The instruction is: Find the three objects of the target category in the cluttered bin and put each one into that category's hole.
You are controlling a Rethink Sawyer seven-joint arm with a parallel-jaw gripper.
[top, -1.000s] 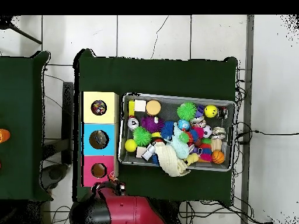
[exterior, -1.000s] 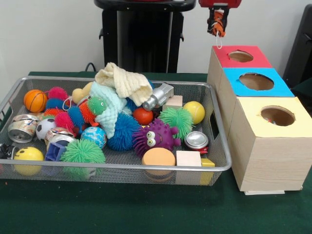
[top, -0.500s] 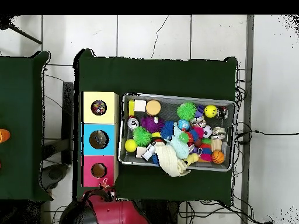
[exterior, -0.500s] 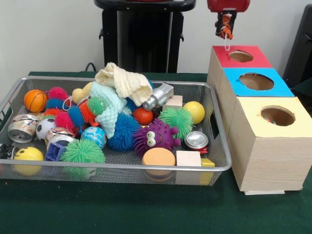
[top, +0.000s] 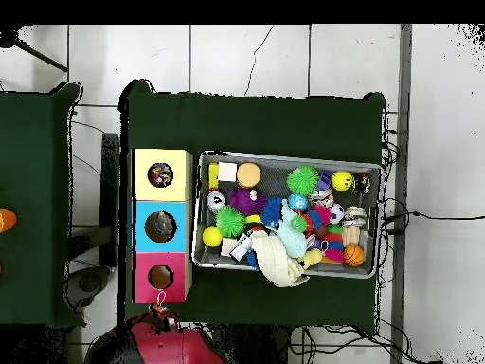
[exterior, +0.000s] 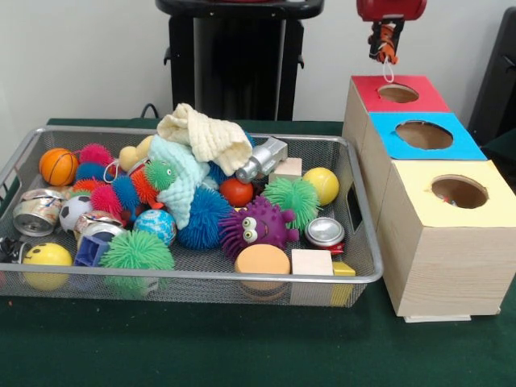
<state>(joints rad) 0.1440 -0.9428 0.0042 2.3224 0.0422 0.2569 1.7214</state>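
Note:
My gripper (exterior: 385, 42) hangs at the top right of the front view, shut on a small orange toy (exterior: 387, 35) whose white string loop (exterior: 388, 71) dangles just above the far edge of the red-topped box (exterior: 419, 84). Its round hole (exterior: 398, 93) lies slightly nearer than the loop. From overhead, the gripper (top: 159, 309) sits just past the red box's (top: 144, 278) end, with the arm's red body below it. The wire bin (exterior: 201, 274) at left holds spiky balls, smooth balls, cans, wooden blocks and cloths.
A blue-topped box (exterior: 451, 147) and a yellow-topped box (exterior: 492, 205) stand in a row with the red one, right of the bin. Both have round holes. A purple spiky toy with eyes (exterior: 258, 226) and a crushed can (exterior: 325, 231) lie near the bin's right end.
The gripper has carried the orange toy to the right in the front view, from beside the red box's far corner to above its far edge. The bin's contents have not moved.

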